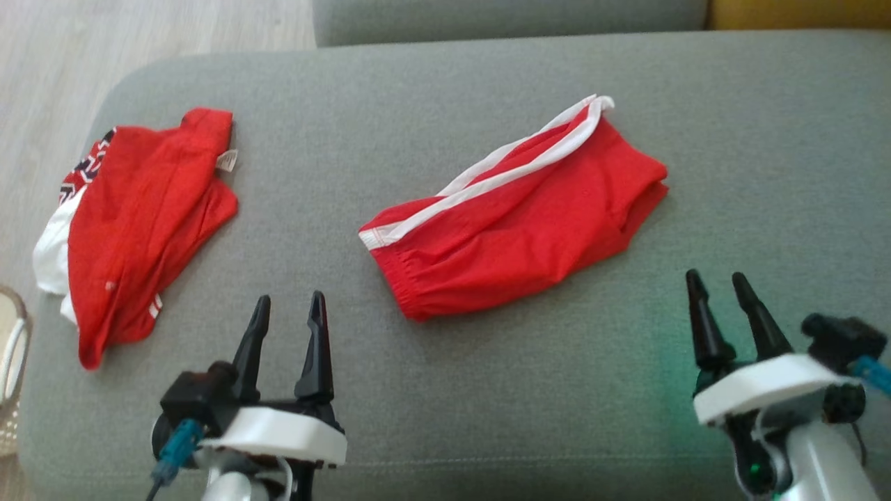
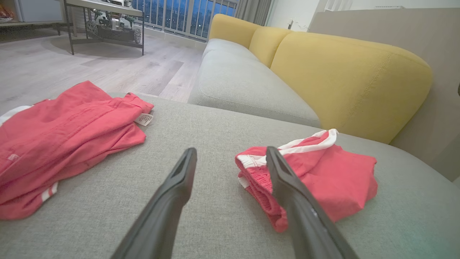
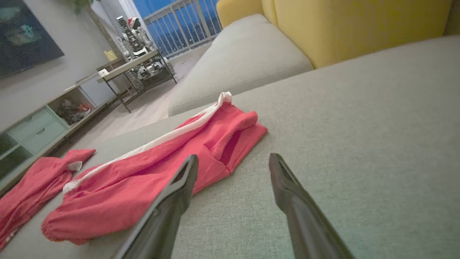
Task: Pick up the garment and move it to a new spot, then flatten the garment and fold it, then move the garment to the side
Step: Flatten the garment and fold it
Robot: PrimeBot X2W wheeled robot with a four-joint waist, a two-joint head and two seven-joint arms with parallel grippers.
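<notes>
Head view steep down on grey cushion (image 1: 487, 390); wrist views low, forward, sharing red shorts (image 2: 337, 180).

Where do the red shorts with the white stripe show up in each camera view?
Head view: the red shorts lie just right of centre.
Left wrist view: the shorts sit lower right of centre.
Right wrist view: the shorts stretch across the lower left.
Shared landmark: the other red garment with a white tag, left of the shorts in every view.

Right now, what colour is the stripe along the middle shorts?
White, on red shorts; the stripe shows best in the head view.
</notes>
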